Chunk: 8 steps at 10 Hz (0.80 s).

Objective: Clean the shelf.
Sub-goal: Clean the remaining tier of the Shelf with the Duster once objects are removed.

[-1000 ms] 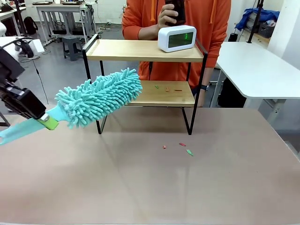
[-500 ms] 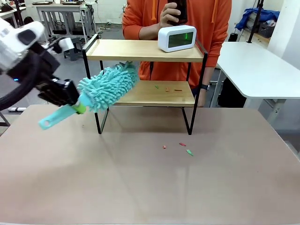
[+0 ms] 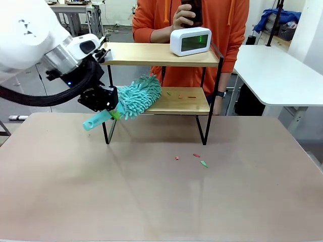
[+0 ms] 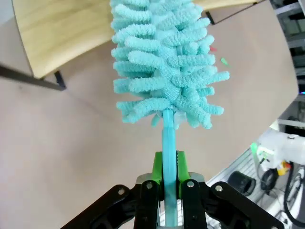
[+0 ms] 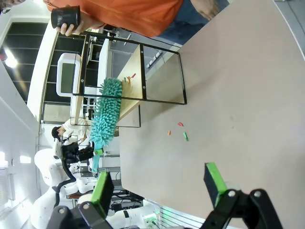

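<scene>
We hold the duster (image 3: pixel 139 96) by its handle (image 4: pixel 167 143), the left jaws clamped on it with a green pad (image 4: pixel 157 167) on either side; these jaws sit just outside the left front leg of the shelf (image 3: pixel 146 53), which stands at the far side of the desk (image 3: pixel 151 201) in front of the person. From the jaws the duster's long axis runs up and to the right into the gap between the two boards, so its fluffy head lies over the left end of the lower board (image 3: pixel 189 105). The scraps (image 3: pixel 180 95) lie farther right on that board, beyond the duster's tip and apart from it. We judge that the coming sweep must go rightward along the board's length. The right jaws stand apart, pads (image 5: pixel 101 187) empty, over the desk and well away from the shelf; the left arm is much the nearer.
</scene>
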Available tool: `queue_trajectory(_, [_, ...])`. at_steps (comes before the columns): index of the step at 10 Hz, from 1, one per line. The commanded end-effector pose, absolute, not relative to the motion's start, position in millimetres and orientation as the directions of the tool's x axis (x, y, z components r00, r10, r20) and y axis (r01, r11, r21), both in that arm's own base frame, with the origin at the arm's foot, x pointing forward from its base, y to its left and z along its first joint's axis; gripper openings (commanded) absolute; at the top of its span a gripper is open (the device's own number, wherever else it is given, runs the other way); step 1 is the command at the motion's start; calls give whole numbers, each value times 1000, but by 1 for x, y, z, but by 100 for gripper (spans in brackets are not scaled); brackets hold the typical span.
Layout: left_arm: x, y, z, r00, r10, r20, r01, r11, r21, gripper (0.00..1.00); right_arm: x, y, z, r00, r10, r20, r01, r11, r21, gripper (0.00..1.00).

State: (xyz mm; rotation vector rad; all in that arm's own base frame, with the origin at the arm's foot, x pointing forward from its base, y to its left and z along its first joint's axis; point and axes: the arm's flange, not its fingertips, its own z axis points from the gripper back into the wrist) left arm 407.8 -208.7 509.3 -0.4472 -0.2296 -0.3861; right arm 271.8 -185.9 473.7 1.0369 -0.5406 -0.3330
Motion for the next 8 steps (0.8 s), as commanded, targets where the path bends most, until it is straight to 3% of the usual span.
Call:
queue_trajectory(1, [432, -221, 516, 921, -275, 276, 367, 851, -376, 13, 275, -185, 473, 810, -506, 294, -28, 468, 883, 100])
queue_trajectory(2, [445, -226, 512, 927, -250, 280, 343, 866, -364, 0, 275, -185, 473, 810, -506, 294, -28, 468, 883, 100])
queue_trajectory(8, [467, -264, 501, 911, -333, 242, 402, 845, -352, 0, 275, -185, 473, 810, -506, 294, -28, 468, 883, 100])
